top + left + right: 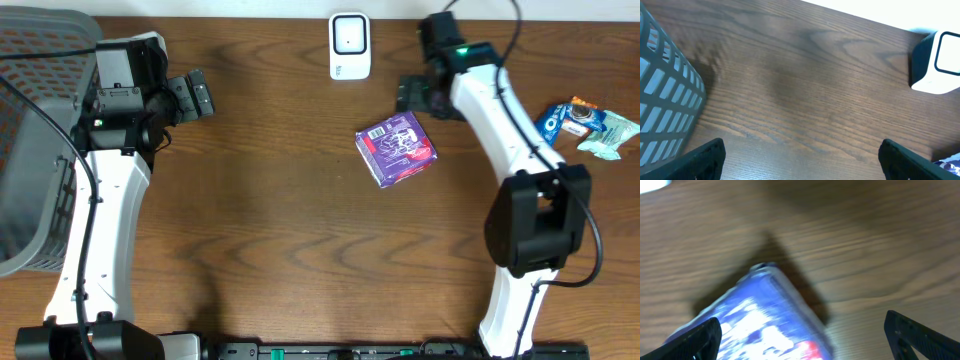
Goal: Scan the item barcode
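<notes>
Right pincer: jaws spread wide, holding nothing. In the right wrist view one corner of the purple packet lies on the table between the two fingers and just below them. The view is blurred, and contact cannot be confirmed.

Left pincer: jaws spread wide, empty, hovering above bare wood beside the grey basket.

Item location: the overhead view shows the packet lying flat, turned at an angle, near the middle of the table. It is a short way in front of the white scanner and apart from it. A barcode is visible on the upper face.

Handling, estimated:
- Weight: light; a small snack-sized pack.
- Surface: glossy wrap, probably slippery under the pads.
- Stiffness: holds a boxy shape, though the wrap may dent under hard pressure.

Recommended hold: pinch across two opposite side edges, near the middle of their length. Keep both broad faces uncovered for presentation to the scanner window.

Two other wrapped snacks lie well apart, at the right edge.
</notes>
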Available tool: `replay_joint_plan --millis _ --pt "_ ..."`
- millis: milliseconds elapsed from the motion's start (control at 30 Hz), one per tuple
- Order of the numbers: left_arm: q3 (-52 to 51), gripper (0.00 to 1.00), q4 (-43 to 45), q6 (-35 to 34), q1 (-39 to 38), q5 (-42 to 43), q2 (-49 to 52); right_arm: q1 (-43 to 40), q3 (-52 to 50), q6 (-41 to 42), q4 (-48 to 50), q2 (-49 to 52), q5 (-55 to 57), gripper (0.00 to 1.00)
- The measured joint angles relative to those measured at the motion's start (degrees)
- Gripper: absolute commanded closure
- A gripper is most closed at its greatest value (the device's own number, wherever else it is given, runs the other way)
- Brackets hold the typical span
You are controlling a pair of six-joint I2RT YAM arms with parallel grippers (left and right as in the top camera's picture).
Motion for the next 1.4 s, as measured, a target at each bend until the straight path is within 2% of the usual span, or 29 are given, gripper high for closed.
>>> replay_joint_plan --millis 133,267,400,567,667,733,800,933,1033,1100,1400 --pt "0.00 0.02 0.00 0.00 0.00 0.00 0.00 -5.53 0.00 -3.19 1.44 0.00 -5.64 0.01" --pt "0.00 0.02 0.00 0.00 0.00 0.00 0.00 -11.19 -0.83 -9.18 3.76 0.00 -17.86 0.01" --pt "0.00 0.02 0.00 0.00 0.00 0.00 0.00 -13.81 -4.46 -11.96 7.28 0.00 -26.25 0.01" --pt "0.00 0.02 0.02 0.00 0.00 0.00 0.00 -14.05 -12.83 -13.42 14.99 0.00 -34.73 0.09" --pt "0.00 0.02 0.00 0.00 0.00 0.00 0.00 -13.90 -18.84 -14.01 20.50 0.00 -39.28 0.20" --pt "0.00 0.02 0.00 0.00 0.00 0.00 0.00 -13.92 -22.18 -13.97 23.15 0.00 -41.48 0.32" --pt "0.00 0.02 0.00 0.00 0.00 0.00 0.00 -13.92 -24.57 -13.68 25.22 0.00 -43.01 0.43" --pt "0.00 0.02 0.00 0.00 0.00 0.00 0.00 -13.92 -27.47 -12.15 28.13 0.00 -46.51 0.59" --pt "0.00 0.02 0.00 0.00 0.00 0.00 0.00 -13.92 -28.13 -11.82 28.65 -0.09 -48.24 0.77" --pt "0.00 0.02 0.00 0.00 0.00 0.00 0.00 -13.90 -28.22 -11.39 28.87 -0.20 -49.03 0.99" --pt "0.00 0.02 0.00 0.00 0.00 0.00 0.00 -13.90 -28.26 -7.28 29.27 -0.70 -49.79 0.99"
